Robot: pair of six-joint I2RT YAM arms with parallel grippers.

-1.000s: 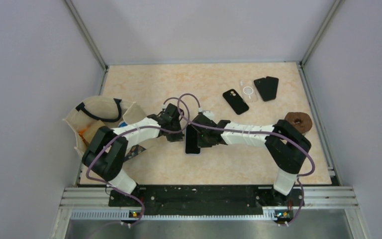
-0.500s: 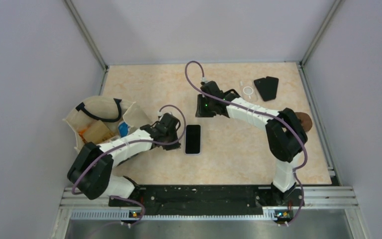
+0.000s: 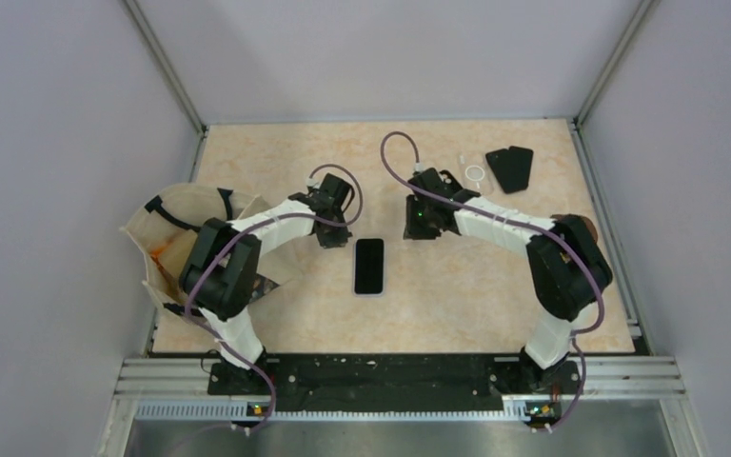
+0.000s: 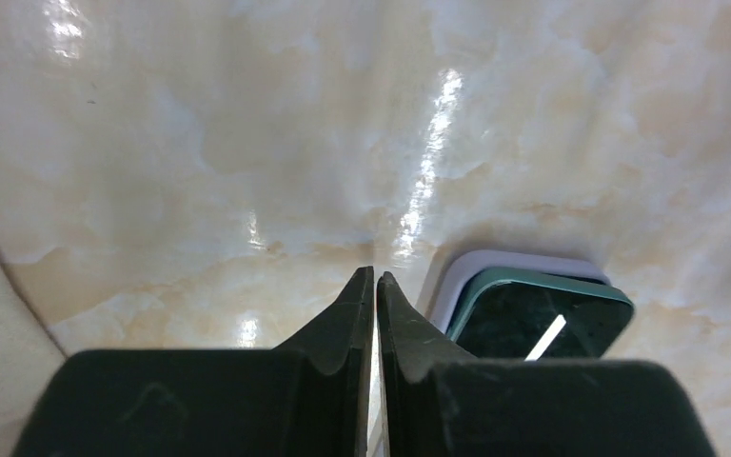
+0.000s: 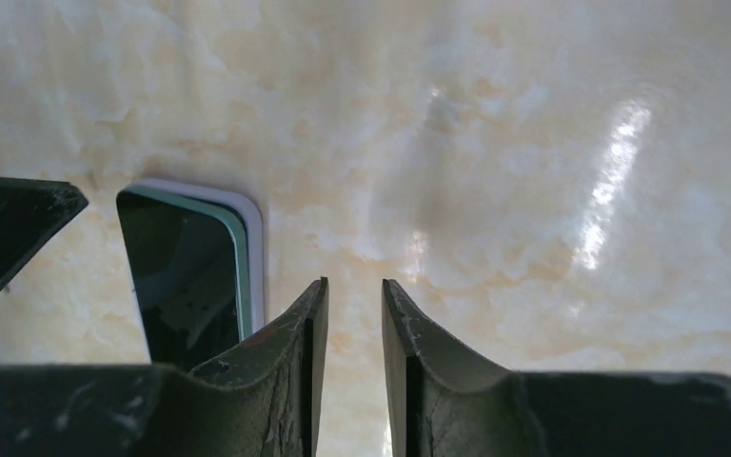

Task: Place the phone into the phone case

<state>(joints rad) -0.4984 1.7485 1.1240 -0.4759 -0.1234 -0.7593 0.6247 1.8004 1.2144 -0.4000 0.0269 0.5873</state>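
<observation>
A black-screened phone lies flat on the table inside a pale lavender case whose rim shows round it. My left gripper is shut and empty, just off the phone's far left corner. In the left wrist view the phone and the case rim lie right of my gripper. My right gripper hovers off the phone's far right corner, its jaws a narrow gap apart and empty. In the right wrist view the phone lies left of my gripper.
A clear case with a white ring and two black cases lie at the far right. A brown round object sits partly behind the right arm. A cream tote bag stands at the left edge.
A second ago both grippers were at the phone. They have drawn away. The right one swung far and came back nearer; the left one moved to the phone's far left corner.
</observation>
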